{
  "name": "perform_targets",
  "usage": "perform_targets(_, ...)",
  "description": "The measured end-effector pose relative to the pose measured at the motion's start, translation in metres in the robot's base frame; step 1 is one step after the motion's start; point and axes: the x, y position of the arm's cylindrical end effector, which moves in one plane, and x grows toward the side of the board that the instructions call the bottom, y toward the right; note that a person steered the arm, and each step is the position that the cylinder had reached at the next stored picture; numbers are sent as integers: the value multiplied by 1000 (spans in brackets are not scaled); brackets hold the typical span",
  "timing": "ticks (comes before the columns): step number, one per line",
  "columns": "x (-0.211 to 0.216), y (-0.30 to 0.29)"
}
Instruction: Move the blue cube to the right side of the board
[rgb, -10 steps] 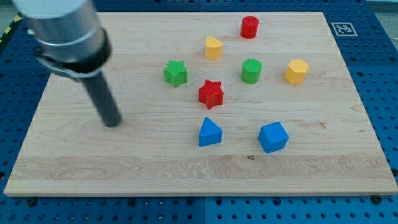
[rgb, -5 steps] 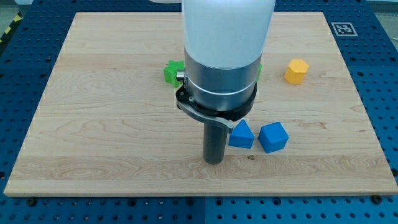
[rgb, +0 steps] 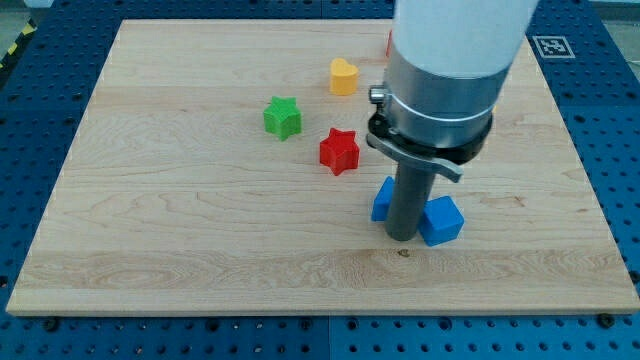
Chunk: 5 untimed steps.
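Note:
The blue cube (rgb: 443, 220) sits on the wooden board (rgb: 180, 210) at the lower right of centre. My tip (rgb: 402, 236) rests on the board right against the cube's left side. A second blue block (rgb: 381, 200), wedge-like, lies just behind the rod on its left, partly hidden by it. The rod and the wide arm body (rgb: 445, 70) above it stand between the two blue blocks.
A red star (rgb: 339, 151) and a green star (rgb: 283, 117) lie left of the rod. A yellow block (rgb: 343, 76) is near the view's top, with a sliver of a red block (rgb: 389, 43) beside the arm. The arm hides the board's upper right.
My tip has moved from the board's left to between the two blue blocks. The blue wedge has been pushed to the right, close to the cube. The arm now hides the green cylinder and yellow hexagon.

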Motion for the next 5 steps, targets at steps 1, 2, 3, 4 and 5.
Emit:
perform_targets(1, -3, 17)
perform_targets(2, -5, 39)
perform_targets(3, -5, 67)
perform_targets(4, -5, 90)
perform_targets(5, -2, 88)
